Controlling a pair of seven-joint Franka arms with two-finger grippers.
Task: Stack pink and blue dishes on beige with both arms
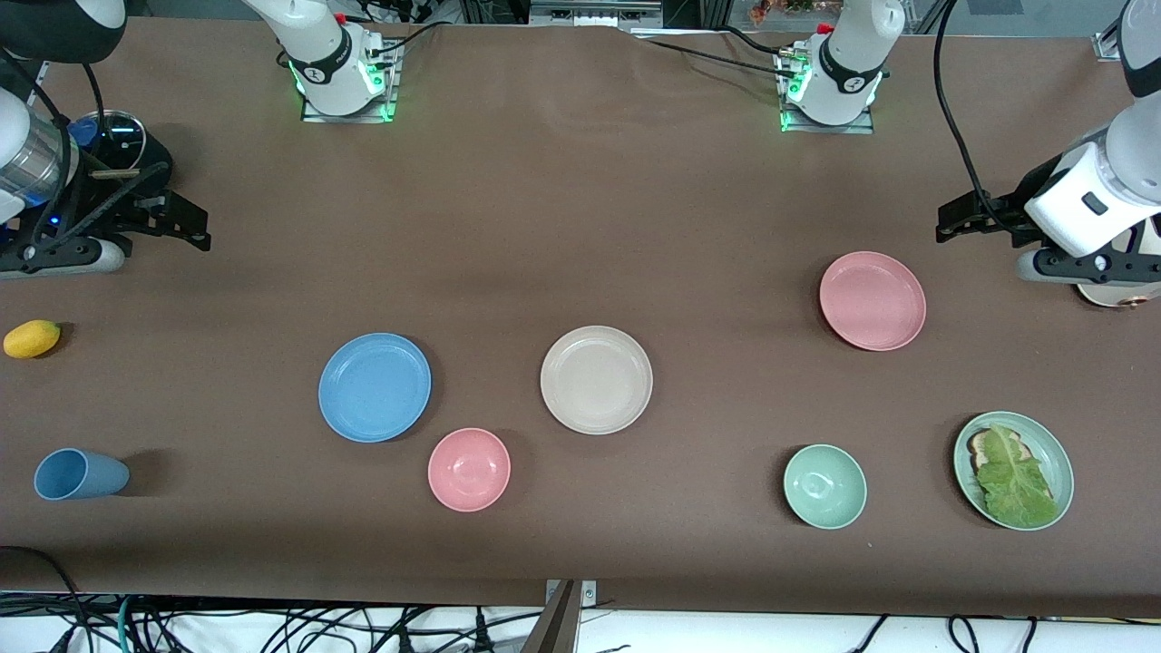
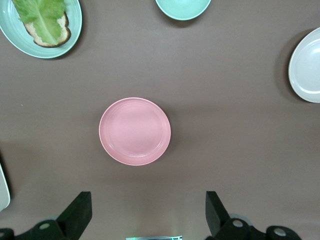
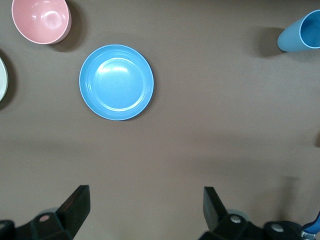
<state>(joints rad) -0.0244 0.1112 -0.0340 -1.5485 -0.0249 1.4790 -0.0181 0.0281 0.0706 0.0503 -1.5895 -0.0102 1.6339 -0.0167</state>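
Observation:
The sky-blue plate (image 1: 375, 387) lies flat toward the right arm's end of the table, and the right wrist view shows it too (image 3: 116, 82). The beige plate (image 1: 596, 379) lies mid-table beside it. The pink plate (image 1: 873, 300) lies toward the left arm's end, centred in the left wrist view (image 2: 135, 131). My left gripper (image 1: 948, 227) (image 2: 148, 212) hangs open and empty over bare table near the pink plate. My right gripper (image 1: 188, 224) (image 3: 146, 210) hangs open and empty over bare table at the right arm's end, apart from the blue plate.
A pink bowl (image 1: 469, 469) sits nearer the camera between the blue and beige plates. A green bowl (image 1: 824, 486) and a green plate (image 1: 1063, 458) with bread and lettuce sit near the front edge. A blue cup (image 1: 80, 474) lies on its side, and a yellow fruit (image 1: 32, 338) rests at the right arm's end.

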